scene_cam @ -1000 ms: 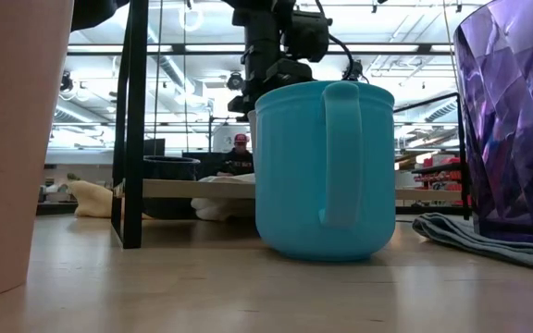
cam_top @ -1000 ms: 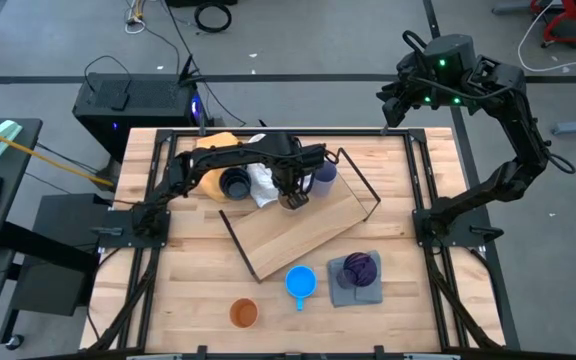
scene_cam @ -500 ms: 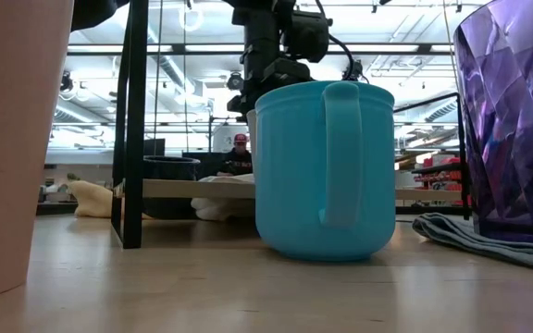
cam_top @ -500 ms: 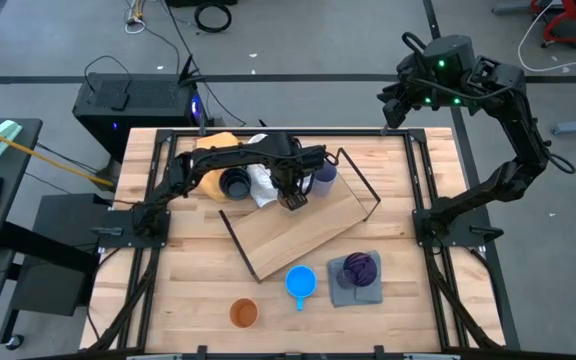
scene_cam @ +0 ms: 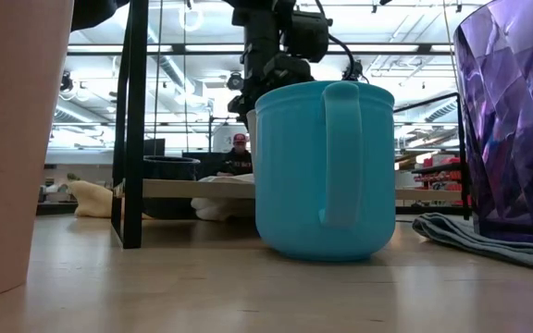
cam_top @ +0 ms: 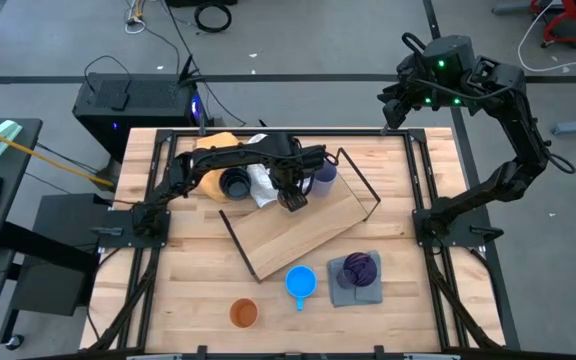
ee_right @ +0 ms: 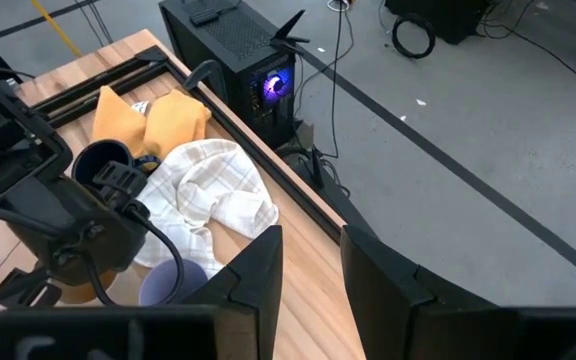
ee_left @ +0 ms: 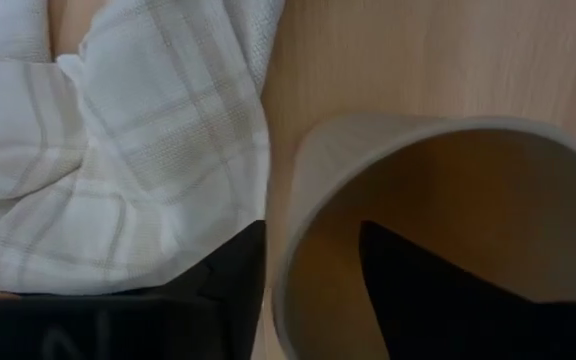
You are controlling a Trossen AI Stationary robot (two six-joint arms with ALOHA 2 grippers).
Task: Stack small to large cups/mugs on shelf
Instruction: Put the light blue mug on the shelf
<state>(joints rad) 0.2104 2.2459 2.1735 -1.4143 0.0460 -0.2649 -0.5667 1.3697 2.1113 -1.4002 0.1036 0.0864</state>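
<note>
Fingers of the left tool (cam_top: 294, 201) straddle the beige cup's (ee_left: 438, 230) wall, one inside, one outside, on the shelf (cam_top: 298, 233). White cloth (ee_left: 128, 150) lies just beside it. Lavender cup (cam_top: 323, 178) and navy mug (cam_top: 235, 183) flank the tool. Blue mug (cam_top: 301, 283), orange cup (cam_top: 243, 313) and purple cup (cam_top: 359, 268) stand on the worktop (cam_top: 188, 280), all empty. Right tool (ee_right: 308, 265), slightly parted, hangs off the worktop.

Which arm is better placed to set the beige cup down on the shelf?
Left. Its tool is over the shelf, fingers straddling the beige cup's rim. The right tool hangs beyond the table's far edge.
</note>
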